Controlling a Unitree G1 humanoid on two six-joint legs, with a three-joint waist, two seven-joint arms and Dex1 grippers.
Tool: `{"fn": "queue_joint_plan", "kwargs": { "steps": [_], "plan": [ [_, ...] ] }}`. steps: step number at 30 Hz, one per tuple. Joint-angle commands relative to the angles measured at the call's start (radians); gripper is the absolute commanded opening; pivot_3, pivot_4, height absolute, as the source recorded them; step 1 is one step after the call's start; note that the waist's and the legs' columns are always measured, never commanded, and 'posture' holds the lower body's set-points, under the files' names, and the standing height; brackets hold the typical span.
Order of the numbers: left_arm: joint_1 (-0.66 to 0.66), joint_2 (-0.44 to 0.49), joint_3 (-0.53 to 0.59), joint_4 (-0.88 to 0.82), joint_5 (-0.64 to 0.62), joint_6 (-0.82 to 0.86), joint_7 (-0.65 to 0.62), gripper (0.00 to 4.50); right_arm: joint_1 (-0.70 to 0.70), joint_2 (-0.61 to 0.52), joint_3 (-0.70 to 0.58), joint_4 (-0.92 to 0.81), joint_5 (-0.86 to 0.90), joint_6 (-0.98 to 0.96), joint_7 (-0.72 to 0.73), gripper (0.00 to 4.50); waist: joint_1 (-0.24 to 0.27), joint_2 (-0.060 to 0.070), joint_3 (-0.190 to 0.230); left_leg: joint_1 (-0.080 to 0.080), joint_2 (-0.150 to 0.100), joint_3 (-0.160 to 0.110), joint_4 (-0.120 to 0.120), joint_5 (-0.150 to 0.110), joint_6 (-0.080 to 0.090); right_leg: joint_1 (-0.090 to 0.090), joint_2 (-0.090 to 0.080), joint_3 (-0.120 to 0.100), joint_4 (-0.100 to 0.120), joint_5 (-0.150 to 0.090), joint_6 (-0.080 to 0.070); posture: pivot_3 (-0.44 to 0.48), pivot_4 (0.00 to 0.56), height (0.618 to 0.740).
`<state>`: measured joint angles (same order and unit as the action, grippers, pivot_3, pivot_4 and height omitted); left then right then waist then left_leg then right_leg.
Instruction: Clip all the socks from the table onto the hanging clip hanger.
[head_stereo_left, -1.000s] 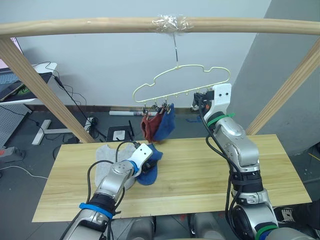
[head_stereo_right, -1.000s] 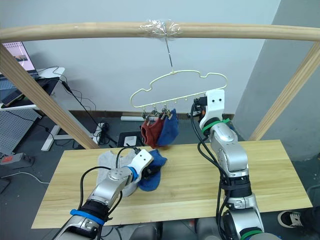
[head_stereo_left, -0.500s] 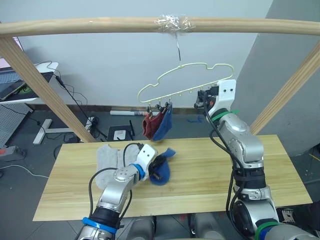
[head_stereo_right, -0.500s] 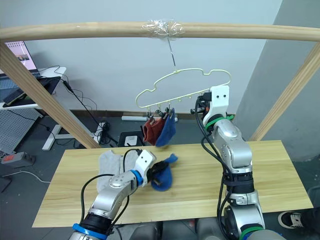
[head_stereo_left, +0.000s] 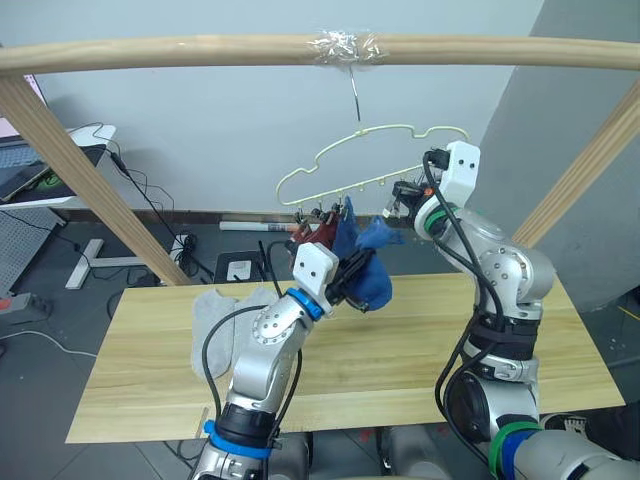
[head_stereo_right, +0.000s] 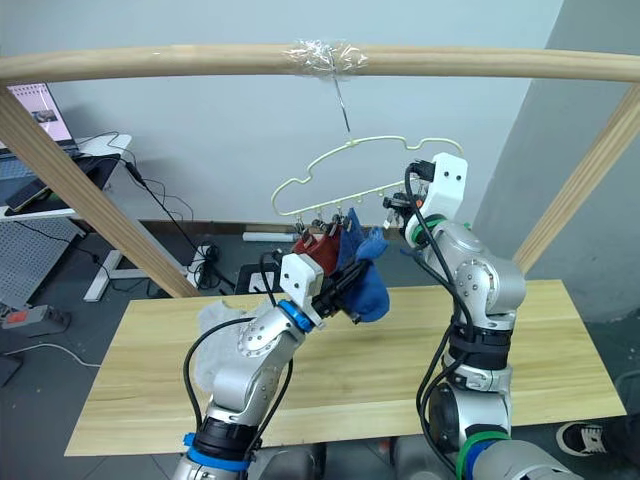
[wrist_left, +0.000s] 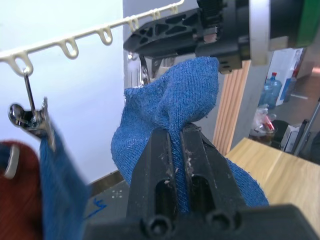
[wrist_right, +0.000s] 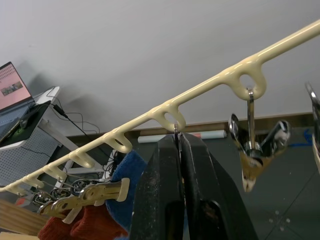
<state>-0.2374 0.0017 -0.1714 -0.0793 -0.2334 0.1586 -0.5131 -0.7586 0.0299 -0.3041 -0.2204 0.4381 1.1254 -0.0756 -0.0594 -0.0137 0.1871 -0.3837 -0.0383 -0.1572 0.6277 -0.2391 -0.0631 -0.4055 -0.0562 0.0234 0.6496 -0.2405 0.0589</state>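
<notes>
left gripper (wrist_left: 176, 131): clamped on blue sock (head_stereo_left: 372, 283), raised just under clip hanger (head_stereo_left: 375, 160)
right gripper (wrist_right: 178, 141): fingers pinched together on a metal clip (wrist_right: 176, 132) at hanger's lower bar
already clipped: rust red sock (head_stereo_left: 316, 234), second blue sock (head_stereo_left: 344, 232)
table (head_stereo_left: 420, 345): light grey socks (head_stereo_left: 212, 314) at left
readable writing: none

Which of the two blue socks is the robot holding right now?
The bunched blue sock pinched in the left gripper, lifted off the table just below the clip hanger. The other blue sock hangs from a clip beside a red sock.
</notes>
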Motion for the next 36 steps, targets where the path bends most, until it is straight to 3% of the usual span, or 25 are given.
{"fn": "queue_joint_plan", "kwargs": {
  "steps": [1, 14, 36],
  "plan": [
    [-0.031, -0.023, -0.015, 0.014, -0.005, -0.027, 0.005, 0.02, -0.024, 0.014, -0.035, -0.049, 0.031, 0.039, -0.036, 0.0, -0.001, 0.0, 0.0, 0.0, 0.0, 0.0, 0.0, 0.0, 0.0, 0.0, 0.0, 0.0, 0.0, 0.0, 0.0, -0.122, 0.158, 0.74],
    [-0.065, -0.025, -0.011, 0.073, -0.011, -0.052, -0.005, 0.02, -0.066, 0.054, -0.097, -0.063, 0.082, 0.109, -0.102, 0.0, -0.002, 0.0, 0.0, 0.0, 0.0, 0.0, 0.0, 0.0, 0.0, 0.0, 0.0, 0.0, 0.0, 0.0, 0.0, -0.133, 0.161, 0.74],
    [-0.108, -0.039, -0.009, 0.146, -0.024, -0.059, -0.029, 0.02, -0.076, 0.049, -0.095, -0.049, 0.102, 0.092, -0.128, 0.0, -0.026, 0.001, 0.0, -0.001, 0.0, 0.0, 0.0, 0.0, 0.0, 0.0, 0.0, 0.0, -0.001, 0.0, 0.0, -0.15, 0.163, 0.74]
  ]
}}
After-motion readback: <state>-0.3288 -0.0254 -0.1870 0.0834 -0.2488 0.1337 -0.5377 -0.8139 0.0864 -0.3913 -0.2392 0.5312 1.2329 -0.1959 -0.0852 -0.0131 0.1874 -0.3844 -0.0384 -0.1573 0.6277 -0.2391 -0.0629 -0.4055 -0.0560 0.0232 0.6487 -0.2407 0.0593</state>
